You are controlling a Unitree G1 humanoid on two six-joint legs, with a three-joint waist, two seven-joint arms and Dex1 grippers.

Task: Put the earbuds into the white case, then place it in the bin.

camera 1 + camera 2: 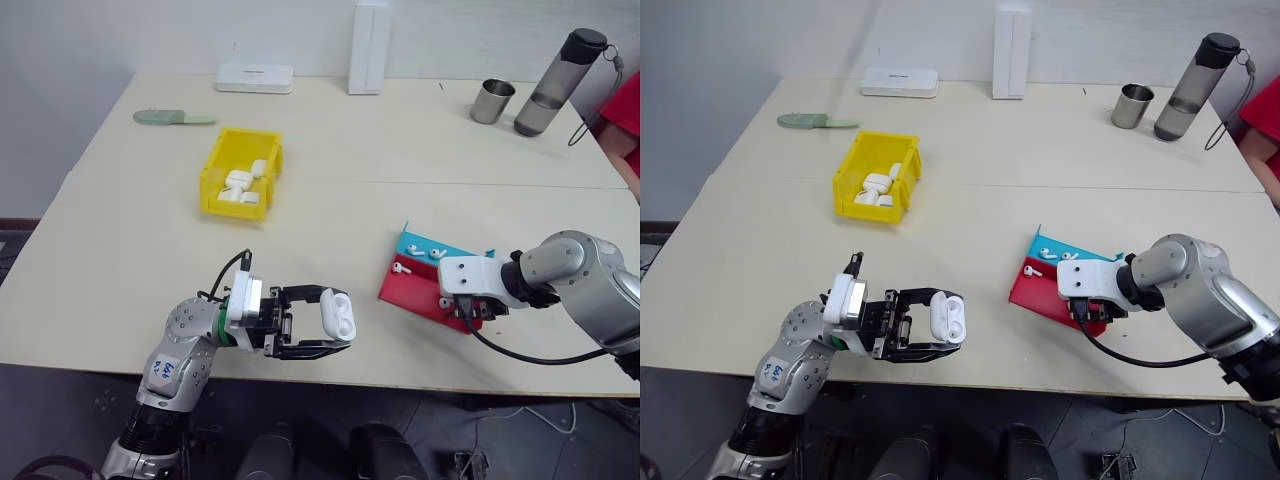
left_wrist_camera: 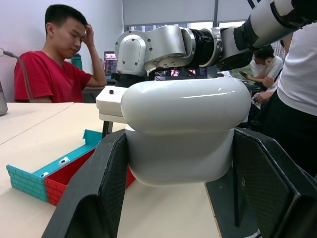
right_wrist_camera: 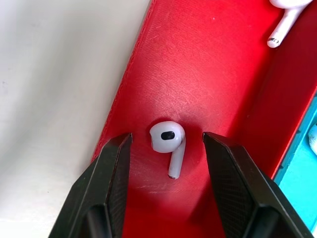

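The white case (image 1: pixel 338 314) is held between the two black fingers of the left gripper (image 1: pixel 322 320) at the lower centre of the left eye view, above the near edge of the table (image 1: pixel 330 205), with its lid open. At the lower right, the right gripper (image 3: pixel 167 148) is lowered into the red compartment of the red and blue tray (image 1: pixel 415 288); its fingers are parted, with one earbud (image 3: pixel 168 144) lying on the red floor between them and gaps visible on both sides of it. Further earbuds (image 1: pixel 413 249) are seen in the blue part of the tray. The yellow bin (image 1: pixel 241 174) is set at the upper left of centre, well apart from both grippers, and white items are seen inside it.
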